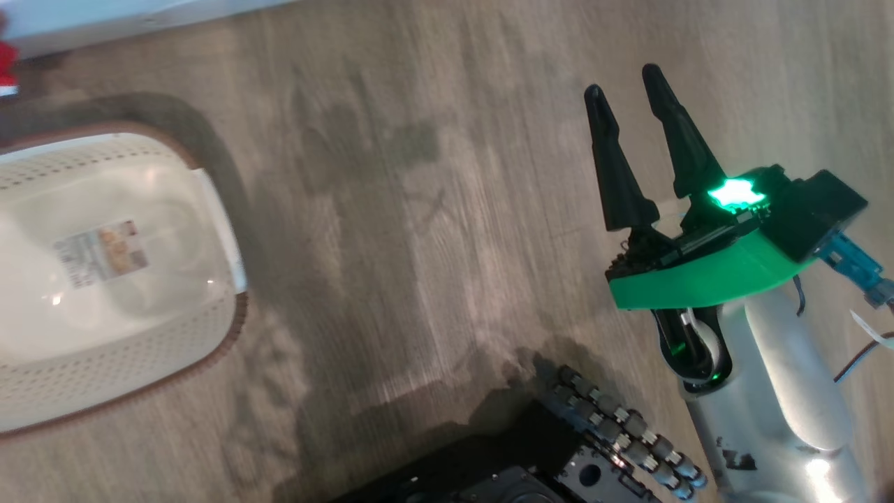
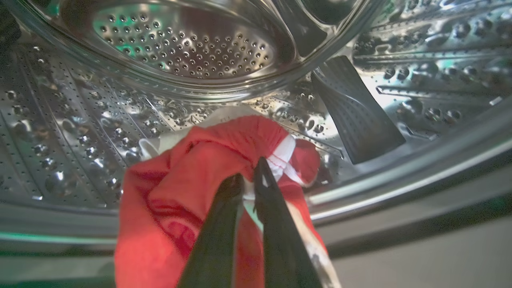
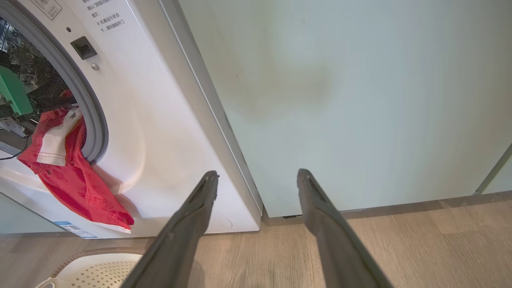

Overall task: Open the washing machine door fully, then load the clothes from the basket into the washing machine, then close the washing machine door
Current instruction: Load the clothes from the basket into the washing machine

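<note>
A red garment with white trim, one of the clothes (image 2: pixel 188 172), hangs at the mouth of the steel drum (image 2: pixel 80 132), and my left gripper (image 2: pixel 249 172) is shut on it. From the right wrist view, the same garment (image 3: pixel 76 180) drapes out over the grey gasket and down the white front of the washing machine (image 3: pixel 140 120). My right gripper (image 1: pixel 624 80) is open and holds nothing above the floor, well right of the basket (image 1: pixel 126 377). The cream basket shows only its label inside. The washing machine door is out of view.
A pale teal cabinet (image 3: pixel 360 100) stands right of the washer. My right gripper (image 3: pixel 258 173) points at the seam between them. The basket's rim (image 3: pixel 96 252) sits on the wooden floor (image 1: pixel 433 209) before the washer. My dark base (image 1: pixel 531 468) is at the lower edge.
</note>
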